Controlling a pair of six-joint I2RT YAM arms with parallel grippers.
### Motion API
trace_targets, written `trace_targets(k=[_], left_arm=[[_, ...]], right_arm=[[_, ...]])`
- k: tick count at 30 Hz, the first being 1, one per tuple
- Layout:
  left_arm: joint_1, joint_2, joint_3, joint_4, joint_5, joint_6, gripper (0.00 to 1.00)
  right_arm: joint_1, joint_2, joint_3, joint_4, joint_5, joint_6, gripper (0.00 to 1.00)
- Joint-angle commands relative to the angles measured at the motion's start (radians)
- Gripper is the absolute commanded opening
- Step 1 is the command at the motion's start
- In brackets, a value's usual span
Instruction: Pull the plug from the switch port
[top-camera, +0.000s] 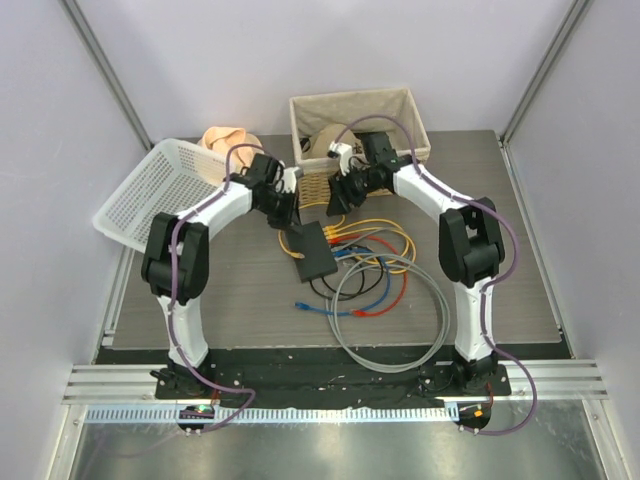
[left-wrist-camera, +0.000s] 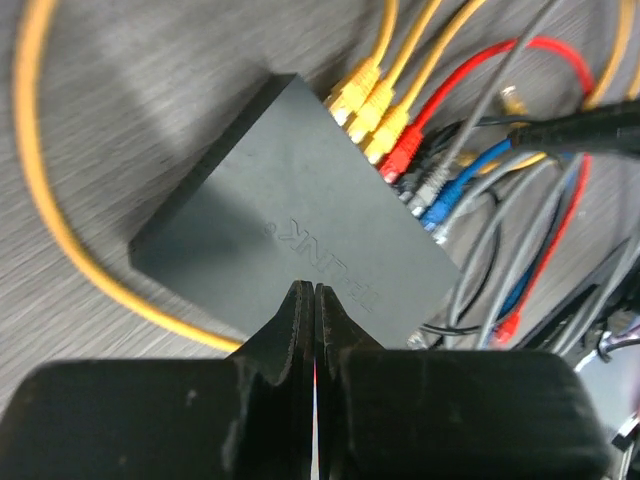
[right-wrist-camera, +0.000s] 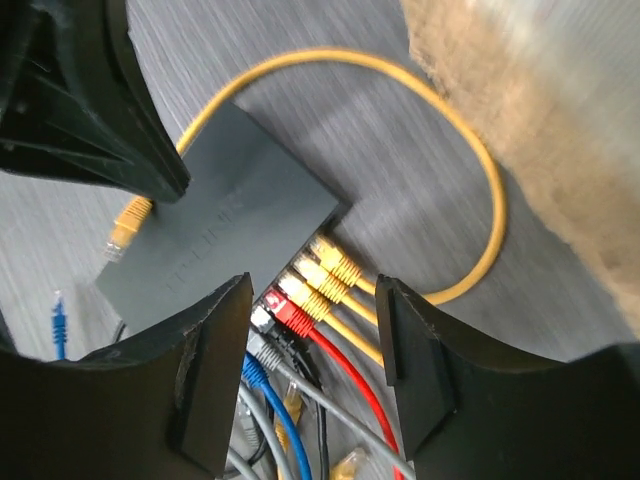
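The switch (top-camera: 310, 250) is a flat black box lying mid-table, also seen from the left wrist (left-wrist-camera: 290, 230) and the right wrist (right-wrist-camera: 225, 225). A row of plugs fills its right edge: three yellow plugs (right-wrist-camera: 330, 270), a red plug (right-wrist-camera: 290, 312), then a grey and a blue plug (right-wrist-camera: 255, 370). My left gripper (left-wrist-camera: 313, 290) is shut and empty, its tips a little above the switch's top (right-wrist-camera: 165, 185). My right gripper (right-wrist-camera: 315, 315) hovers open above the plug row, the red and yellow plugs showing between its fingers (right-wrist-camera: 415, 350); it touches none of them.
A woven basket (top-camera: 360, 115) stands at the back, close behind my right gripper (top-camera: 343, 195). A white plastic basket (top-camera: 150, 190) leans at the back left. Loose yellow, red, blue and grey cables (top-camera: 390, 310) sprawl right of and in front of the switch.
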Motion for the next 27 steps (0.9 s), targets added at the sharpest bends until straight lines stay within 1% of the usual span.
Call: trace_targets(k=[1, 2, 4, 6, 9, 13, 16, 21, 24, 27], left_arm=[[-0.006, 0.055, 0.026, 0.033, -0.049, 0.026, 0.0], [-0.006, 0.066, 0.022, 0.039, -0.082, 0.023, 0.0], [-0.006, 0.089, 0.014, 0.058, -0.115, -0.017, 0.0], [-0.007, 0.102, 0.005, 0.084, -0.103, -0.04, 0.0], [-0.012, 0.128, -0.004, 0.102, -0.122, -0.048, 0.0], [-0.012, 0.139, -0.026, 0.114, -0.135, -0.042, 0.0], [-0.012, 0.135, -0.044, 0.116, -0.146, -0.042, 0.0], [-0.01, 0.116, -0.078, 0.137, -0.149, -0.048, 0.0], [-0.012, 0.099, -0.095, 0.131, -0.147, -0.037, 0.0], [-0.012, 0.088, -0.115, 0.139, -0.146, -0.032, 0.0]], right_arm=[[0.002, -0.131, -0.21, 0.253, 0.019, 0.022, 0.6], [0.003, -0.139, -0.242, 0.302, 0.034, 0.021, 0.59], [0.005, -0.141, -0.291, 0.326, 0.054, 0.039, 0.59], [0.011, -0.132, -0.311, 0.358, 0.071, 0.061, 0.58], [0.028, -0.121, -0.346, 0.418, 0.108, 0.094, 0.57], [0.048, -0.086, -0.308, 0.456, 0.114, 0.151, 0.6], [0.066, -0.063, -0.274, 0.467, 0.12, 0.153, 0.61], [0.072, 0.022, -0.207, 0.475, 0.125, 0.17, 0.62], [0.072, 0.052, -0.202, 0.462, 0.128, 0.157, 0.63], [0.072, 0.051, -0.226, 0.465, 0.091, 0.17, 0.63]])
